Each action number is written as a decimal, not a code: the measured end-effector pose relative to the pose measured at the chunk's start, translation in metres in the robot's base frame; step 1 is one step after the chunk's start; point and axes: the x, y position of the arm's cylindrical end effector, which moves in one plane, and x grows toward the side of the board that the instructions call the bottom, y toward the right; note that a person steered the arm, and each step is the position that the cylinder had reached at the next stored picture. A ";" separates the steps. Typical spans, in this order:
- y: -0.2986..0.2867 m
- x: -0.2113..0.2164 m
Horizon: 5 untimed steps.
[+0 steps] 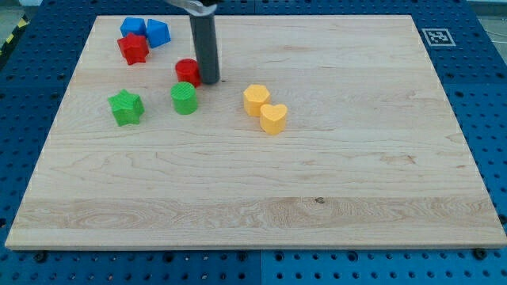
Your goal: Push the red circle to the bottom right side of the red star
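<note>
The red circle [187,70] lies on the wooden board at the upper left. The red star [133,49] sits further to the view's upper left of it. My tip [209,80] stands just at the right side of the red circle, touching or nearly touching it; the dark rod rises toward the view's top. The rod hides part of the circle's right edge.
Two blue blocks [146,31] sit above the red star. A green star [126,107] and a green circle [184,97] lie below the red circle. A yellow hexagon [256,99] and a yellow heart [273,118] sit to the right. The board's top edge [317,16] is close.
</note>
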 end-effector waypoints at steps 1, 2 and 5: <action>-0.008 -0.014; -0.008 0.001; -0.083 0.003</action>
